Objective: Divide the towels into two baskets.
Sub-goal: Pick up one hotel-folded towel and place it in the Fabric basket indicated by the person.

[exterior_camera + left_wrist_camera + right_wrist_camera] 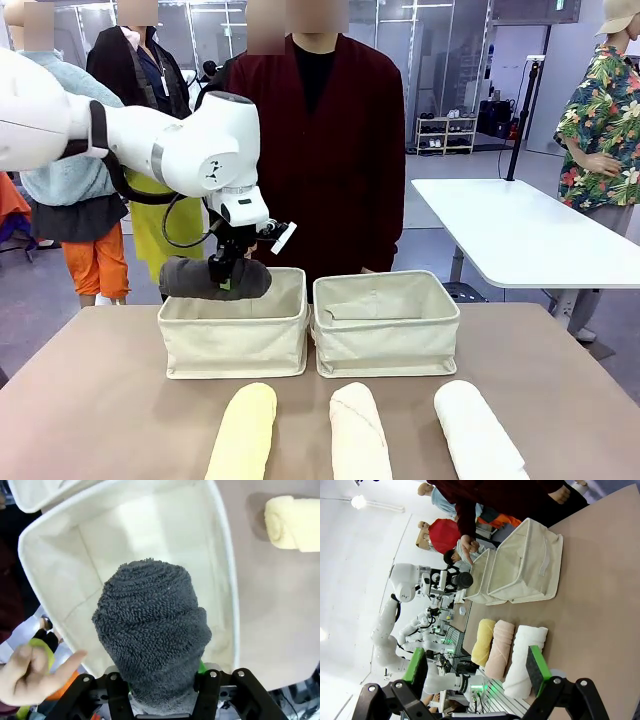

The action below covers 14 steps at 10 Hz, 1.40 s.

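Closest to us is the near edge of the counter (560, 400), a big brown top that carries everything. Across it we've got a person (330, 150) in a dark red top, standing right behind the baskets. Next biggest is the white left arm (180, 145), coming in from the left and bending down over the left basket (235, 345). That one and the right basket (388, 340) sit side by side mid-counter, just about touching, both cream canvas with folded rims.

Towels next. We see the dark grey towel (185, 278) up in the air, lying crosswise over the left basket at roughly rim height. From the left wrist view it bulges up with the basket's inside right behind it. The other three lie in a row on the counter in front of the baskets, apart from each other:
- the pale yellow towel (243, 432), in front of the left basket
- the pinkish cream towel (359, 432), in front of the right basket's left part
- the white towel (478, 430), just past that basket's right corner

The left fingers (226, 276) are clamped on the grey towel, a bit off its middle. The right fingers (536, 666) are spread wide with nothing gripped, up above the counter. Smallest bit: the person's hand (30, 672), loosely curled just outside the left basket's wall.
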Each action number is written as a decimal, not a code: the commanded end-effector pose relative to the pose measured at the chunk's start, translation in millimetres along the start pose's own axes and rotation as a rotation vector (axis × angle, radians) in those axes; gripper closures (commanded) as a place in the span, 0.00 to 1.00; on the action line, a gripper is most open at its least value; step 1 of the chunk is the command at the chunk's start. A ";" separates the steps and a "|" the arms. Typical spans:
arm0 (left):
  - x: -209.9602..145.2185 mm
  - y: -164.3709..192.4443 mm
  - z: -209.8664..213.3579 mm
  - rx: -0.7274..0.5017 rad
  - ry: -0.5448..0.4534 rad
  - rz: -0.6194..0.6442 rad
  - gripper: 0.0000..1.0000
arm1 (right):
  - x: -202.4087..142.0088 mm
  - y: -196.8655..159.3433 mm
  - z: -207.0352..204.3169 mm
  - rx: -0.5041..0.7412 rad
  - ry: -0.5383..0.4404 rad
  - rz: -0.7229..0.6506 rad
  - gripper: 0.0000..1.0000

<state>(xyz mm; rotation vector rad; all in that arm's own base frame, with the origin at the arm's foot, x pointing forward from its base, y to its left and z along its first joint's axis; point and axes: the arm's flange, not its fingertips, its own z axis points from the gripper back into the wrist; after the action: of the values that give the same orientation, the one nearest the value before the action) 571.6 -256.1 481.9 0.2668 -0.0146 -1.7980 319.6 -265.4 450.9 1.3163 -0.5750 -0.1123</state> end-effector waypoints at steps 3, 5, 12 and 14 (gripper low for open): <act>2.8 13.9 -33.9 -0.081 -0.107 -0.026 0.56 | -1.4 3.6 1.9 0.004 0.001 0.003 0.00; 9.9 12.1 -53.3 -0.095 -0.088 -0.028 0.39 | -1.4 3.6 1.9 0.004 0.001 0.003 0.00; 8.5 1.6 -39.8 -0.117 -0.101 0.217 0.00 | -1.4 3.6 1.9 0.004 0.001 0.003 0.00; -7.0 -34.9 -14.7 -0.070 -0.129 0.343 0.00 | -1.4 3.6 1.9 0.004 0.001 0.003 0.00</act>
<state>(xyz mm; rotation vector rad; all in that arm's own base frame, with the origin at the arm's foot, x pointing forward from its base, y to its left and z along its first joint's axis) 575.8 -256.6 457.7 0.1015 -0.0374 -1.5284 319.5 -265.5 450.9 1.3163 -0.5753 -0.1126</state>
